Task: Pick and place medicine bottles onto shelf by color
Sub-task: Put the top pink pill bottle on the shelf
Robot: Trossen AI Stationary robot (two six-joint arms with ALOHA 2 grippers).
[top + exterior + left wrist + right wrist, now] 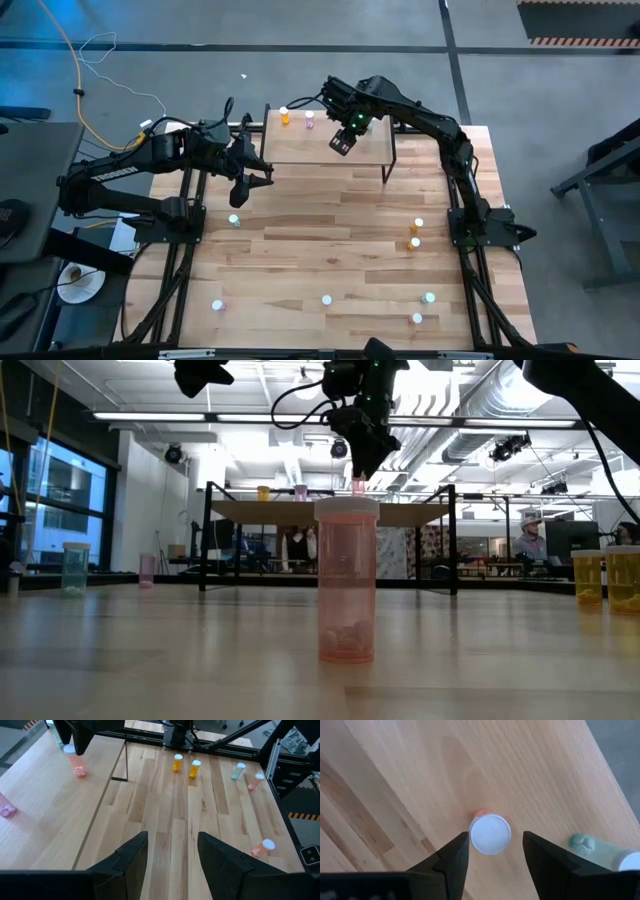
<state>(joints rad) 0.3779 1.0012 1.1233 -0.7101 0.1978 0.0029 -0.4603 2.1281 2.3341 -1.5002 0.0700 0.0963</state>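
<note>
The shelf (325, 150) stands at the table's far side. An orange bottle (285, 117) and a pink bottle (309, 119) stand upright on it near its far edge. My right gripper (492, 847) hangs open over the shelf, pointing down. A pink bottle with a white cap (490, 834) stands upright on the shelf between its fingers. I see no contact between the fingers and that bottle. A teal bottle (592, 847) is on the shelf beside it. My left gripper (172, 855) waits open and empty over the table's left part, near the shelf's left end.
Several bottles stand scattered on the table: two orange ones (185, 765) at the right, a teal one (234, 220) at the left, and others along the near edge (326, 299). One pink bottle (347, 580) stands right in front of the low camera. People sit in the room beyond.
</note>
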